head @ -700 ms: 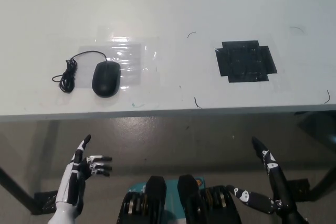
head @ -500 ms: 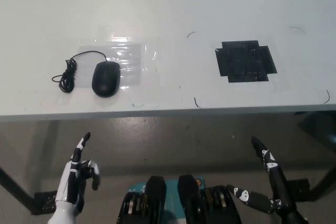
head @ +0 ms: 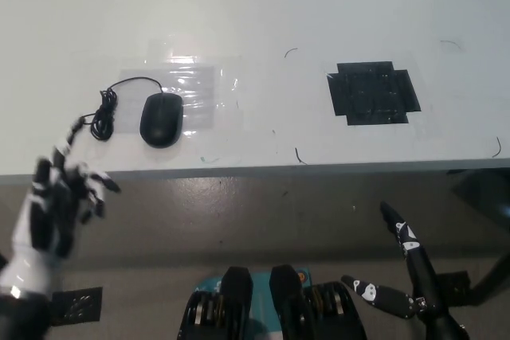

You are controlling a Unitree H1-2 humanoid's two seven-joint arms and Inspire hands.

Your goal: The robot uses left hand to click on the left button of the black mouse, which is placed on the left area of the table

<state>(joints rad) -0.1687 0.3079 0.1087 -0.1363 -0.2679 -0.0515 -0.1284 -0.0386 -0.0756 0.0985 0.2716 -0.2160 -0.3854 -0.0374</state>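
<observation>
Black mouse (head: 161,119): seen left of centre on the white table (head: 255,5), its coiled cable (head: 101,115) just beside it at the left.
Clear tape patch (head: 195,89): laid flat, partly under the mouse.
Black tape square (head: 373,92): placed right of centre, well apart from the mouse.
Table edge (head: 255,171): run across the middle of the frame; open floor below.
Left hand (head: 60,197): held at the far left by the table edge, blurred, fingers spread, nothing gripped, no contact with the mouse.
Right hand (head: 398,272): rested at lower right, fingers apart, nothing held.
</observation>
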